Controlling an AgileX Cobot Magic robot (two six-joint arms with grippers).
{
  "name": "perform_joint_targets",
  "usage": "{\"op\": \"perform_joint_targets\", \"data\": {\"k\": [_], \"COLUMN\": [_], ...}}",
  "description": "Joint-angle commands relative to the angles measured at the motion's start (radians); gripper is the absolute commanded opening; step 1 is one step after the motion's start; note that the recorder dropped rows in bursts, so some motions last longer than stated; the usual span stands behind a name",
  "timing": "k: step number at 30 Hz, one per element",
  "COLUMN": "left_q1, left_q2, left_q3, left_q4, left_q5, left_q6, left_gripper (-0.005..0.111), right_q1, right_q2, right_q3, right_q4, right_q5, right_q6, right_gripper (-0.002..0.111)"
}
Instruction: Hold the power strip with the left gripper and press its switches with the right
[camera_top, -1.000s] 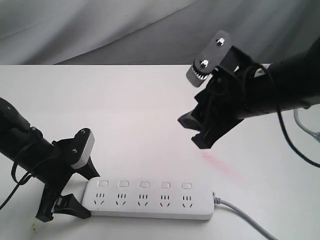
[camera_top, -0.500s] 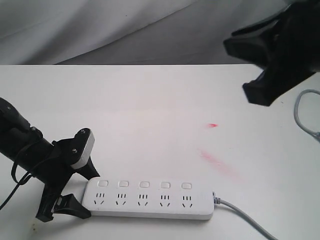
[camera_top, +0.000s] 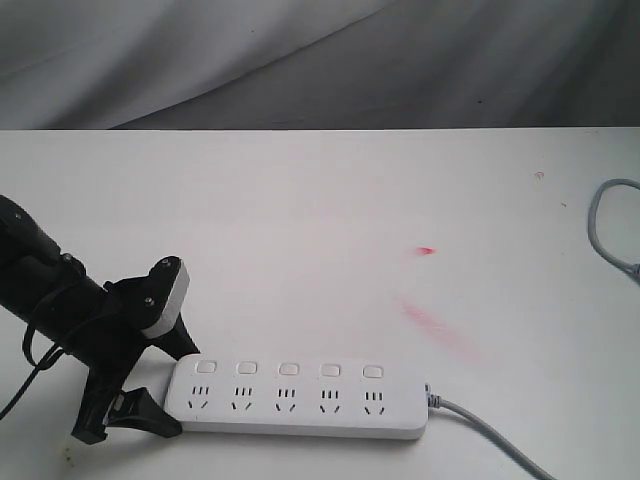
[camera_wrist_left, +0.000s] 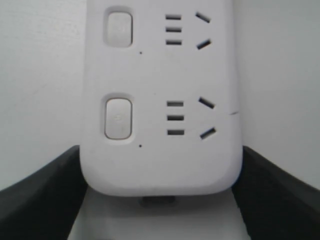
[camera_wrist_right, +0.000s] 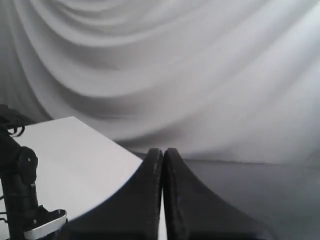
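Observation:
The white power strip (camera_top: 300, 398) lies flat near the table's front edge, with its grey cord (camera_top: 490, 430) running off to the right. Its five switches (camera_top: 289, 369) sit in a row above the sockets. My left gripper (camera_top: 183, 390) is shut on the strip's left end, one black finger on each long side. The left wrist view shows that end of the power strip (camera_wrist_left: 160, 160) between the fingers (camera_wrist_left: 45, 190), with two switches (camera_wrist_left: 118, 118) in sight. My right gripper (camera_wrist_right: 163, 155) is shut and empty, raised and facing the curtain. It is out of the exterior view.
A separate grey cable loop (camera_top: 612, 228) lies at the table's right edge. Red smears (camera_top: 432, 322) mark the white table (camera_top: 300, 220) behind the strip. A grey curtain (camera_top: 300, 60) hangs behind the table. The left arm (camera_wrist_right: 20, 190) shows in the right wrist view.
The right arm has lifted up and to the right, away from the table, and has left the exterior view. The left gripper and the strip have not moved.

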Motion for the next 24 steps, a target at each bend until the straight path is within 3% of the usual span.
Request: {"op": "perform_joint_targets", "data": {"k": [1,24], "left_q1": [-0.004,-0.004], "left_q2": [0.005,0.005], "left_q3": [0.008,0.008], "left_q4": [0.04,0.04], "left_q5": [-0.045,-0.045], "left_q6": [-0.011,-0.01], "left_gripper": [0.063,0.063], "right_q1": [-0.001,-0.001], "right_q2": [-0.085,-0.141], "right_q3": [-0.006,-0.006], "right_q4": [-0.011,-0.034], "right_q5": [0.004,-0.001], "right_q6": [0.008,0.006], "right_gripper": [0.0,0.0]}}
